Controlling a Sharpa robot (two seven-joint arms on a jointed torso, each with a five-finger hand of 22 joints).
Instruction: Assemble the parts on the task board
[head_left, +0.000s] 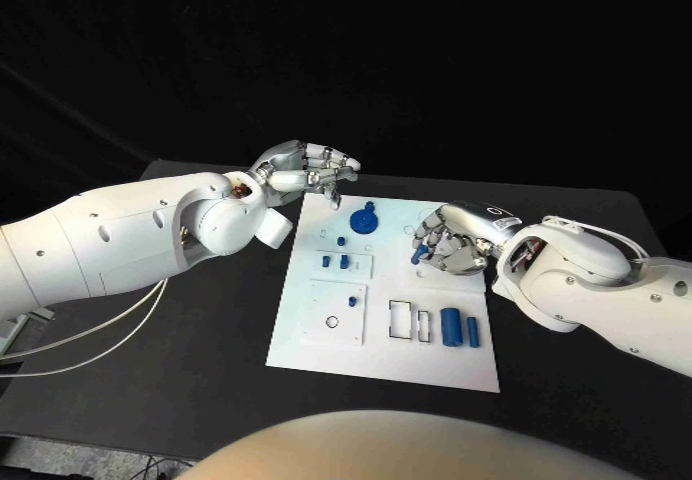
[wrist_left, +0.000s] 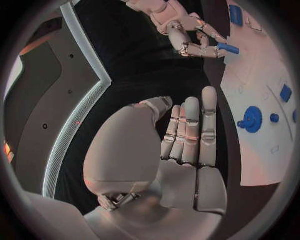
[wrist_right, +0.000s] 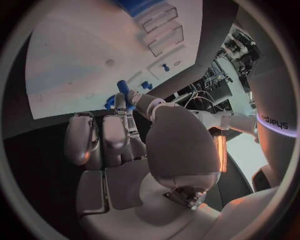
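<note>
1. Black table (head_left: 173, 370) under a dark backdrop in the head view, and the white task board (head_left: 389, 350) lies flat in its middle. Left hand (head_left: 300, 168) hovers at the board's far left corner, fingers curled in, nothing visibly in them. Right hand (head_left: 454, 240) sits over the board's far right part and pinches a small blue peg (head_left: 418, 255) at its fingertips. On the board: a round blue gear piece (head_left: 365, 217) near the far edge, two small blue blocks (head_left: 336, 261) in a raised panel, two blue cylinders (head_left: 460, 326) lying side by side in the near right area, just beside two empty rectangular slots (head_left: 410, 320)

2. Over to the left wrist view: the left hand (wrist_left: 181, 145) shows its fingers held straight and close together, thumb alongside, and it grips nothing. Beyond it, the right hand (wrist_left: 187, 35) holds the blue peg (wrist_left: 228, 48) out over the board (wrist_left: 262, 150). The gear piece (wrist_left: 253, 119) rests on the board, a small blue knob (wrist_left: 274, 118) just beside it

3. Right wrist view now: the right hand (wrist_right: 131, 145) has the peg (wrist_right: 125, 91) clamped between thumb and fingertip, up at the board's (wrist_right: 94, 50) edge. The other fingers stand close together beside it
</note>
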